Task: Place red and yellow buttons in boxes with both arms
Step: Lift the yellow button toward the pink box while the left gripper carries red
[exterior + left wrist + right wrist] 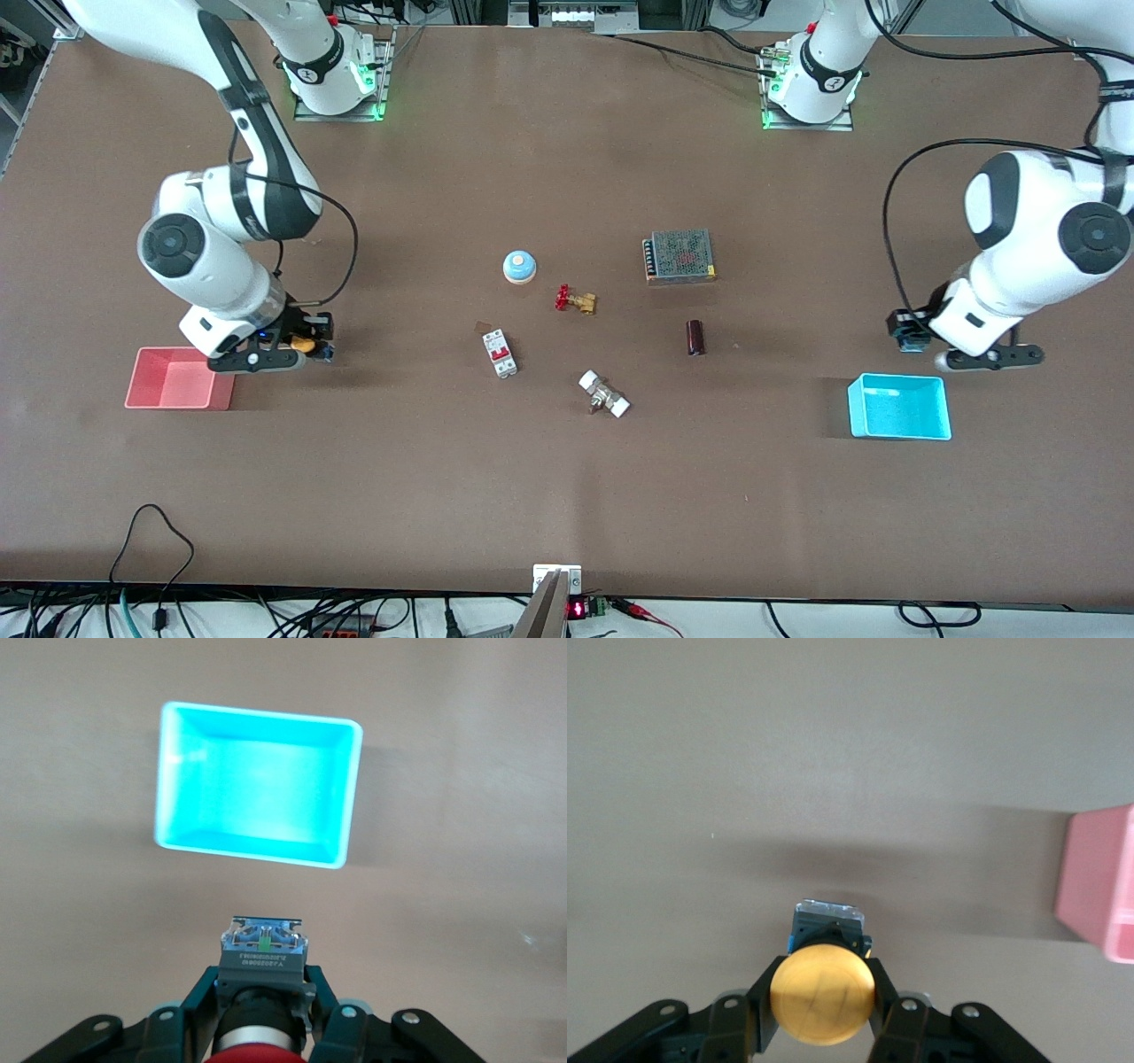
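the pink box (180,379) sits toward the right arm's end of the table, and its corner shows at the edge of the right wrist view (1102,886). the right gripper (297,347) hangs over bare table just beside that box, on the side toward the table's middle. its fingers are clamped on the yellow button (303,344); in the right wrist view the round orange-yellow cap (823,993) fills the gap between the two black fingers (905,1023), with the button's base sticking out past it.

in the middle of the table lie a white breaker with red switches (500,353), a light-blue dome (519,266), a brass valve with a red handwheel (575,300), a fitting with white ends (604,394), a grey mesh-topped unit (679,256) and a dark cylinder (695,338).

toward the left arm's end, the cyan box (899,407) rests on the table. the left gripper (961,354) is over the table just beside it, on the side away from the front camera. in the left wrist view its fingers (335,1028) grip the red button (259,1047), the red cap at the frame's edge and the base (264,948) pointing toward the cyan box (347,793).
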Robot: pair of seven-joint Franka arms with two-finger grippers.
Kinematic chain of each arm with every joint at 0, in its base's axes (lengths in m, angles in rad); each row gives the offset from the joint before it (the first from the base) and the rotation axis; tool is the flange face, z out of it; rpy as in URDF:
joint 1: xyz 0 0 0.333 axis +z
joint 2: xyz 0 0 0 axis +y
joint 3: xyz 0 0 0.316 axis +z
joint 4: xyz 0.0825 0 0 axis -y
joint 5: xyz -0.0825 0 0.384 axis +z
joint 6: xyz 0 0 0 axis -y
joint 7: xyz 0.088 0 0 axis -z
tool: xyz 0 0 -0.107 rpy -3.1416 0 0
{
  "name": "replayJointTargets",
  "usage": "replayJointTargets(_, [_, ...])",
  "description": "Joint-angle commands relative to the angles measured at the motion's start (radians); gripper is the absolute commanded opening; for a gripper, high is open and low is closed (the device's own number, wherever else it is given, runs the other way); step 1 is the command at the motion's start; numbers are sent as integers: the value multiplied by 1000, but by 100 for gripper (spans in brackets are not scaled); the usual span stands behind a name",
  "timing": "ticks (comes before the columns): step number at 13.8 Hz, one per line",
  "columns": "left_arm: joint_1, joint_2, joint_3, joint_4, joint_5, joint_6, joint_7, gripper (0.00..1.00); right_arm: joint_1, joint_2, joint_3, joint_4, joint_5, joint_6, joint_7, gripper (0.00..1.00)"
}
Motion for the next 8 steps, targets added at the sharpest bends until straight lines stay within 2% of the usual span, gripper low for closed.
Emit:
replayJointTargets(1, [5, 108, -10, 115, 26, -12, 4, 17, -46, -77, -3, -2, 6, -45, -102, 41])
replayJointTargets(3, [12, 186, -10, 192, 24, -12, 18, 17, -89, -110, -4, -2, 6, -66, -142, 41])
replayJointTargets(5, [11, 221, -10, 205, 26, 52, 27, 17, -141, -120, -14, 1, 1, -65, -222, 41])
replayJointTargets(8, [34, 276, -10, 229, 23, 153, 133, 17, -161, -97, -90, 26, 4, -53, -388, 41])
